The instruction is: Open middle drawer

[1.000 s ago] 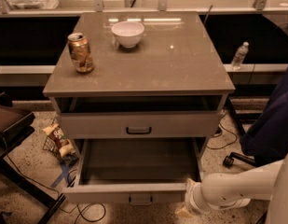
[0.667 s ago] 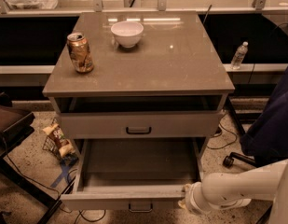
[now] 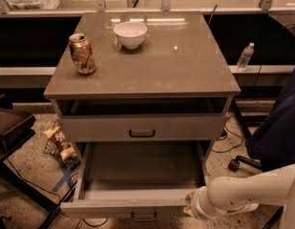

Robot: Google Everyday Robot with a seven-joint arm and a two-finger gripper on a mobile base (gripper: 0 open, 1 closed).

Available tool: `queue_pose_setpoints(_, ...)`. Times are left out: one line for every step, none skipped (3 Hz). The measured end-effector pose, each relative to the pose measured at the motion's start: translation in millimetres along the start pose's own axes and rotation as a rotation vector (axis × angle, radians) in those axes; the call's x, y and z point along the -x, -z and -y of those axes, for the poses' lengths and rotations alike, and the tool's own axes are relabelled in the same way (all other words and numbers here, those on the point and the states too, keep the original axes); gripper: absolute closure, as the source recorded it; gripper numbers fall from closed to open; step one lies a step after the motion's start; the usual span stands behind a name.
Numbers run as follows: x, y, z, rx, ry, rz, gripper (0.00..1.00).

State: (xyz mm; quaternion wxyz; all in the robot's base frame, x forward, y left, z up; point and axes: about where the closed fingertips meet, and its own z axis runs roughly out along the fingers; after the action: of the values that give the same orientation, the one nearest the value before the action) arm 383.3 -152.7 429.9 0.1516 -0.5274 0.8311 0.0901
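Standing by the table (image 3: 152, 66), I judge the job close to finished: the middle drawer (image 3: 137, 168) sits pulled well out from the table's front, toward me, with its plain grey floor bare and open to view. Its flat front is now the part farthest from the table, and the small dark handle (image 3: 143, 217) shows at the centre of it. The tool (image 3: 190, 206) is low at the right-hand corner of that front, right against it, on the end of the white arm (image 3: 247, 190) that reaches in from the table's right side. I cannot tell whether it is clenched or released, or whether it grips the front at all. The drawer above (image 3: 185, 128) sits in, its front level with the table's face, below a dark gap under the top. On the top stand 2 things, a can (image 3: 82, 54) and a white bowl (image 3: 130, 34), both well back from the front edge. What seems left is little: perhaps a last bit of travel, then getting the tool clear of the drawer.
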Motion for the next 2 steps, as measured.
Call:
queue_pose_setpoints(0.1, -0.3, -0.4, 0.001, 0.001, 0.000, 0.86)
queue_pose_setpoints(0.3, -0.6, -0.9, 0.002, 0.001, 0.000, 0.62)
